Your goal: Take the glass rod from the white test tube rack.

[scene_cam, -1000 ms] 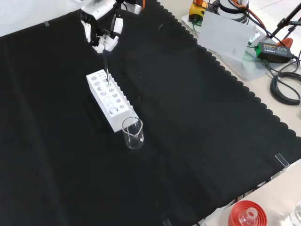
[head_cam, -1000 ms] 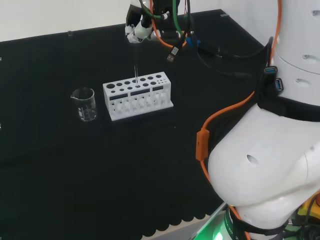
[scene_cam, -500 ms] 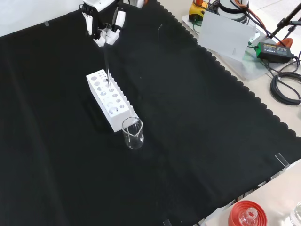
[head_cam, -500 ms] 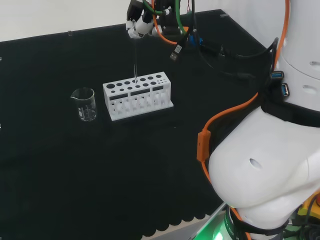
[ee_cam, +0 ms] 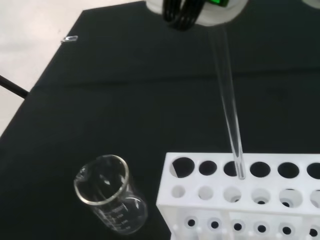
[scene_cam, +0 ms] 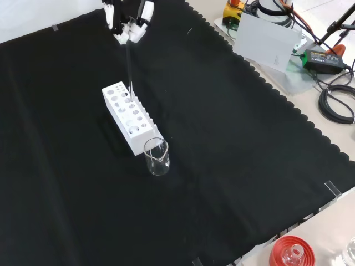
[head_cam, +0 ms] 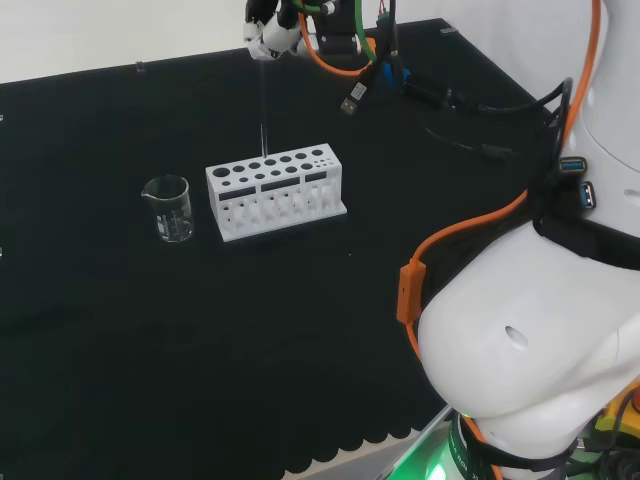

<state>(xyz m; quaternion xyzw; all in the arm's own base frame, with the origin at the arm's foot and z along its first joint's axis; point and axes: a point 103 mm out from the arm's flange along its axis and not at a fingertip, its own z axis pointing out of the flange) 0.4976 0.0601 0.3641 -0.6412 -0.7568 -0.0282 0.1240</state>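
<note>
One black cloth (scene_cam: 233, 138) covers my bench, and on it stands the white plastic test tube rack (head_cam: 275, 192) dotted with round holes. Just beside the rack I see a small clear glass beaker (scene_cam: 157, 157). Above the rack, my black and white hand (scene_cam: 126, 22) pinches the thin clear glass rod (ee_cam: 229, 110) upright, its lower tip at the rack's top holes.

The rod (scene_cam: 128, 64), thin clear glass, hangs nearly upright over the rack (scene_cam: 131, 118), its lower tip at a hole in the rack's top (whether it is just clear, I cannot tell). The rack is a white block with two rows of round holes.
</note>
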